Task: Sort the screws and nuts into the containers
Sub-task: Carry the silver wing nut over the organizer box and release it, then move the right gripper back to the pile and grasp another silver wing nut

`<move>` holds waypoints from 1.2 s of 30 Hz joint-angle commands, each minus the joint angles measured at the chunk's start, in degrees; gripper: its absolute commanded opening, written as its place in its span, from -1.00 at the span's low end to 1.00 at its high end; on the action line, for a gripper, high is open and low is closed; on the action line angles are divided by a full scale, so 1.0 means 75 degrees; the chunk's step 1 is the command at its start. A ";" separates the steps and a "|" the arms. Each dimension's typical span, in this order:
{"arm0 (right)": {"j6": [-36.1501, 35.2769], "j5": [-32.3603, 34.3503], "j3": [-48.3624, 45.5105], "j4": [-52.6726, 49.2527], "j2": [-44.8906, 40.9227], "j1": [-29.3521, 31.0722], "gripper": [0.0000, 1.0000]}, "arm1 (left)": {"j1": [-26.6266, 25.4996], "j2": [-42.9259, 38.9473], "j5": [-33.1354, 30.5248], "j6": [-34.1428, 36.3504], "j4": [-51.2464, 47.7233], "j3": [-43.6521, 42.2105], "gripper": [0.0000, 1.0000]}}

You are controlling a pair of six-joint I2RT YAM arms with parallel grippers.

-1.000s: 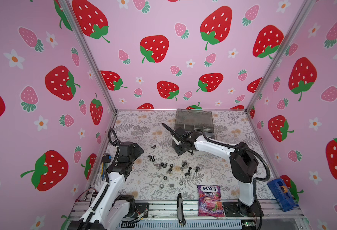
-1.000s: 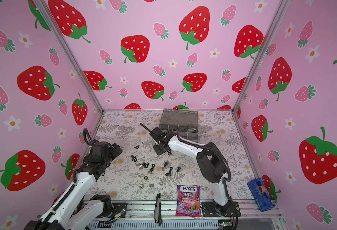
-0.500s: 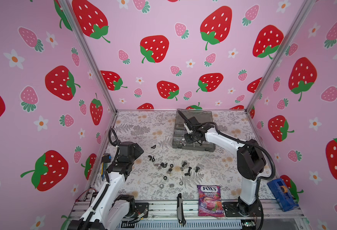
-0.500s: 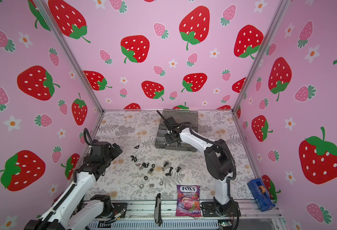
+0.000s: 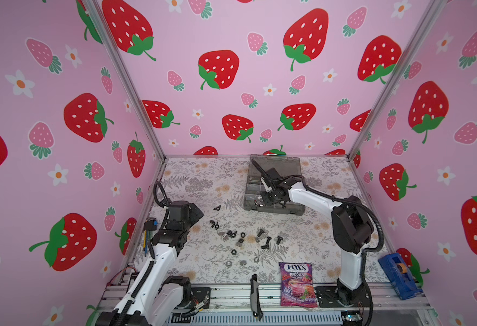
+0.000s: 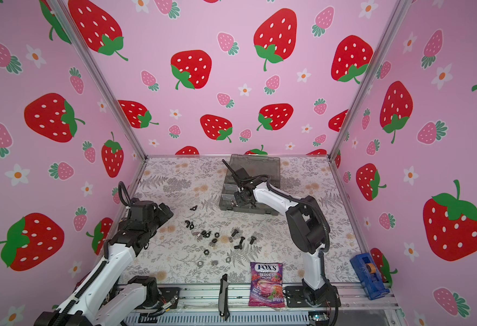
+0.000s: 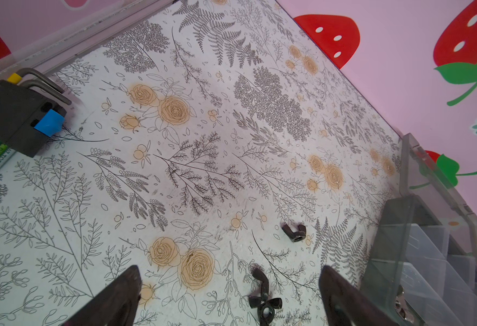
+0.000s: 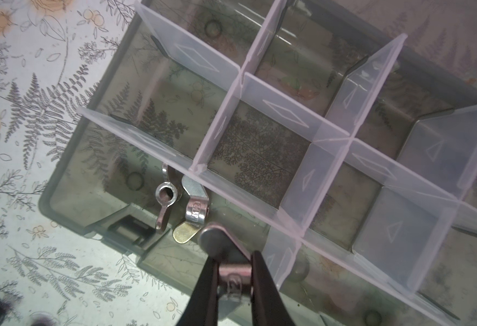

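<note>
The right gripper (image 8: 234,269) is seen pressed onto a silver winged nut (image 8: 217,242), which is pinched between its dark fingertips (image 8: 209,271) with one wing jutting beyond them. In both top views this gripper (image 5: 271,197) (image 6: 241,199) is held low over the near left corner of the smoky grey organiser box (image 5: 293,210) (image 6: 262,211), which is placed at the far middle of the flowered table (image 5: 203,180) with its lid folded back toward the far wall. Two more silver winged nuts (image 8: 165,197) are lodged in that corner compartment of the box (image 8: 71,158), just beside the pinched one (whether they are touched by it cannot be told). The left gripper (image 5: 195,216) (image 7: 230,272) is kept at the left side of the table, its jaws spread wide and nothing held between them. The nuts (image 5: 233,234) are scattered loose on the middle of the table, near of the box, with black winged ones (image 7: 293,231) lying farther left. The screws (image 5: 267,242) are grouped just right of the nuts, apart from the box. A purple candy bag (image 5: 298,283) is laid at the near edge, a blue plastic box (image 5: 398,275) at the near right, and a set of hex keys (image 7: 14,115) along the left wall.
</note>
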 commanded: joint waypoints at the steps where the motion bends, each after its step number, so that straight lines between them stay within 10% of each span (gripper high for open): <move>1: -0.0070 0.0276 -0.0153 0.0058 0.0145 -0.0033 -0.82 | 0.0028 -0.0023 -0.0101 -0.0125 -0.0152 0.0127 0.99; 16: -0.0036 0.0321 -0.0242 0.0170 0.0097 -0.0033 -0.26 | 0.0023 -0.0047 -0.0084 -0.0112 -0.0187 0.0119 0.98; 36: -0.0257 -0.0084 -0.0299 0.1112 -0.0804 0.1277 -0.20 | 0.0028 -0.0051 -0.0141 -0.0200 -0.0238 0.0089 0.98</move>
